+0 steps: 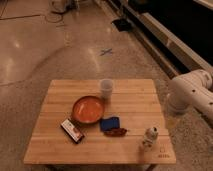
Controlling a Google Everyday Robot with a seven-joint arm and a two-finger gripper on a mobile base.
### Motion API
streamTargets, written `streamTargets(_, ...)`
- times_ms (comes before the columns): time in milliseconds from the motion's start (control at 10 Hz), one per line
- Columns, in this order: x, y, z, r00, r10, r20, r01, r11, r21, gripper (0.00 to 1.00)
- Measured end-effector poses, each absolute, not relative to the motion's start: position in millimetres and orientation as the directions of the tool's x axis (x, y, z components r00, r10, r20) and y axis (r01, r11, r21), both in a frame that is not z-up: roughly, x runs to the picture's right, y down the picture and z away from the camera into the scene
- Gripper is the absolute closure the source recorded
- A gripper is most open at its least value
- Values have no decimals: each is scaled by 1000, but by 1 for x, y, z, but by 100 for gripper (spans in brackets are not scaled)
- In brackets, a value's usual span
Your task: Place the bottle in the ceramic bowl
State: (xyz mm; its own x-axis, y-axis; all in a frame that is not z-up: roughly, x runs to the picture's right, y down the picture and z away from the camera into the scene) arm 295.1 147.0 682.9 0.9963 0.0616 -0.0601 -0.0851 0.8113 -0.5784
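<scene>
The bottle [148,137] is small and pale with a black tip. It stands upright near the front right corner of the wooden table [135,102]. The ceramic bowl [87,109] is round, shallow and orange-red, and sits left of the table's middle, apart from the bottle. A white arm segment [192,95] shows, at the right edge beside the table. My gripper itself is in view.
A translucent white cup [106,89] stands just behind the bowl's right side. A blue packet [109,123] and a reddish-brown packet [116,132] lie between bowl and bottle. A dark snack bar [72,130] lies front left. The floor around is polished stone.
</scene>
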Motion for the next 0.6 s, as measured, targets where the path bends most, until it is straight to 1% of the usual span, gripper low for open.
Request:
streamTargets(300,284,174,671,992,125,-30,-117,785,-608,35)
streamTargets(600,276,189,657,975,221,11,-164,755,-635,35)
